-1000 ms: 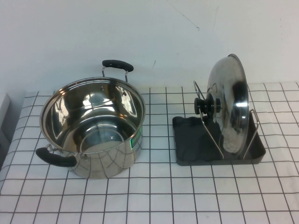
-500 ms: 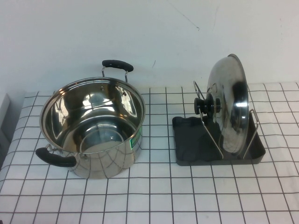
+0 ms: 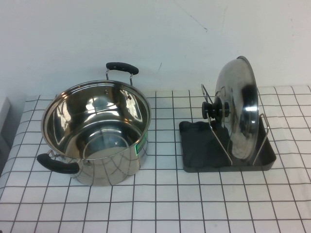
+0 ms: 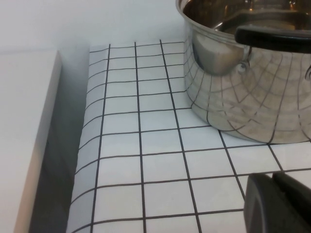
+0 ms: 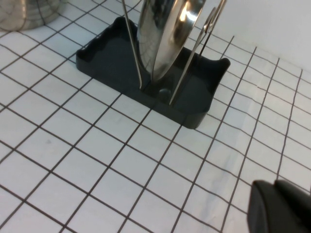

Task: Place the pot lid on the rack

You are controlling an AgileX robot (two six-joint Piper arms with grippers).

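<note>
The shiny steel pot lid [image 3: 238, 109] stands on edge in the rack, its black knob [image 3: 216, 109] facing the pot. The rack's wire loops [image 3: 219, 138] hold it upright over the dark grey tray [image 3: 194, 148]. In the right wrist view the lid's lower edge [image 5: 165, 34] sits between the wires in the tray [image 5: 109, 60]. My right gripper [image 5: 274, 187] is shut and empty, well above the cloth, well short of the rack. My left gripper [image 4: 273, 180] is shut and empty above the cloth, well short of the pot. Neither arm shows in the high view.
A deep steel pot [image 3: 97, 131] with two black handles stands open on the left of the checked cloth, also in the left wrist view [image 4: 252, 82]. The cloth's left edge [image 4: 85, 145] drops beside a white surface [image 4: 24, 121]. A white wall is behind.
</note>
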